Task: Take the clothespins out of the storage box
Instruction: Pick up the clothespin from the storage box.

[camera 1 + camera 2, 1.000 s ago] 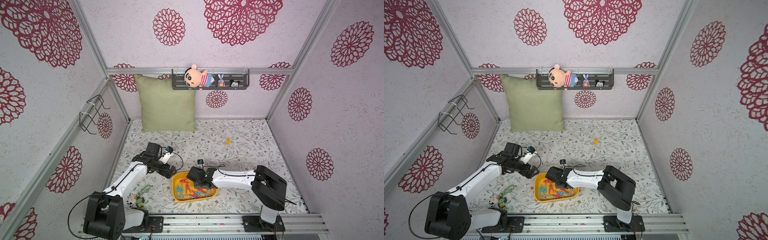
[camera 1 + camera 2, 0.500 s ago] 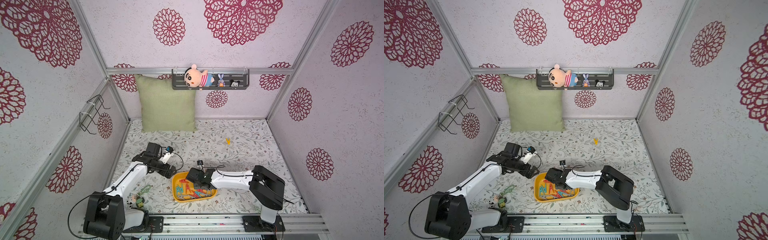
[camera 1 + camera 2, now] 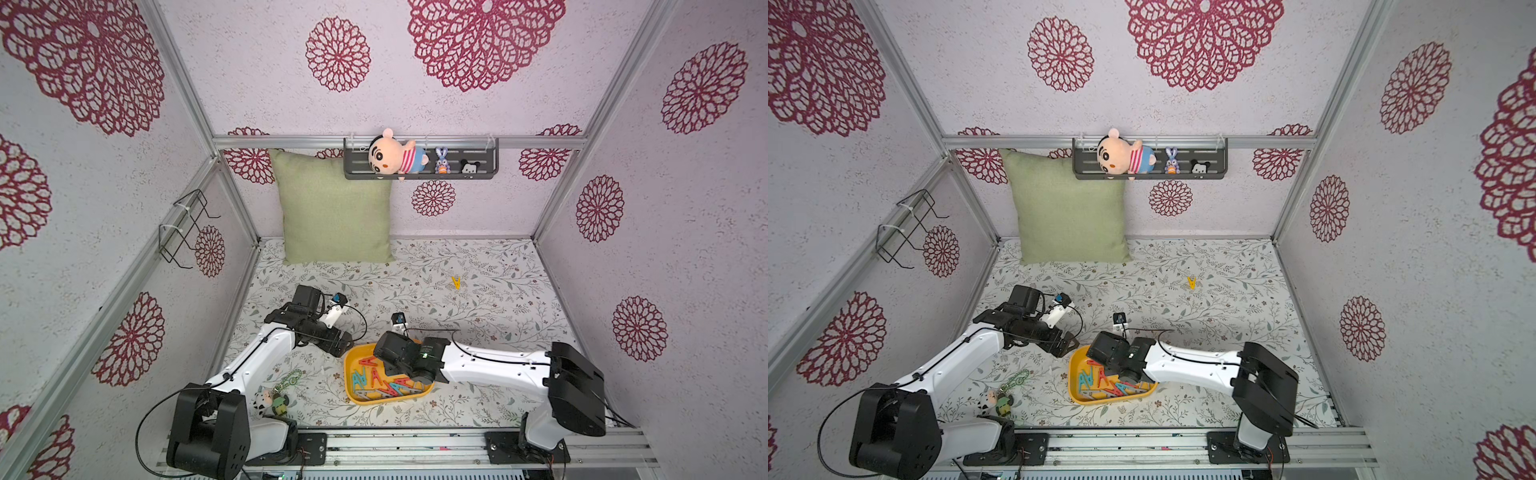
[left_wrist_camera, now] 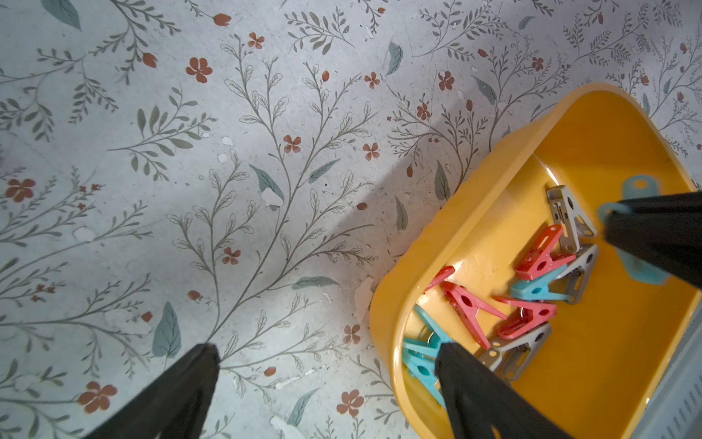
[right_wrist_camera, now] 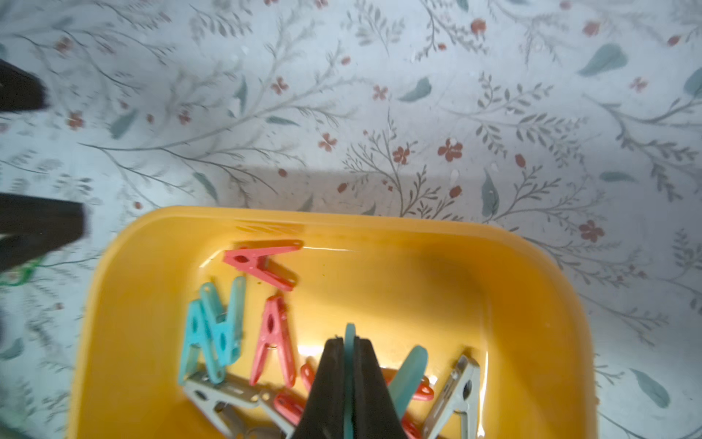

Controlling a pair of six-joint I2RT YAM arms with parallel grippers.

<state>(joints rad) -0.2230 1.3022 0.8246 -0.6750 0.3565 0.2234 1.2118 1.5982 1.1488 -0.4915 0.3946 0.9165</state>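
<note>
Teal clothespin (image 5: 349, 331) pinched in right end effector (image 5: 348, 343), above yellow storage box (image 5: 380, 221)

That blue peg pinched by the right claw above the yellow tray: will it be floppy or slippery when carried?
Probably stiff: the teal clothespin looks like moulded plastic and shows no bending between the shut right gripper. Likely light, being small beside the storage box. Its smooth surface might slip or twist, since only a thin edge is pinched.

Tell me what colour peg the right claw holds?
Teal. The peg shows best in the right wrist view.
</note>
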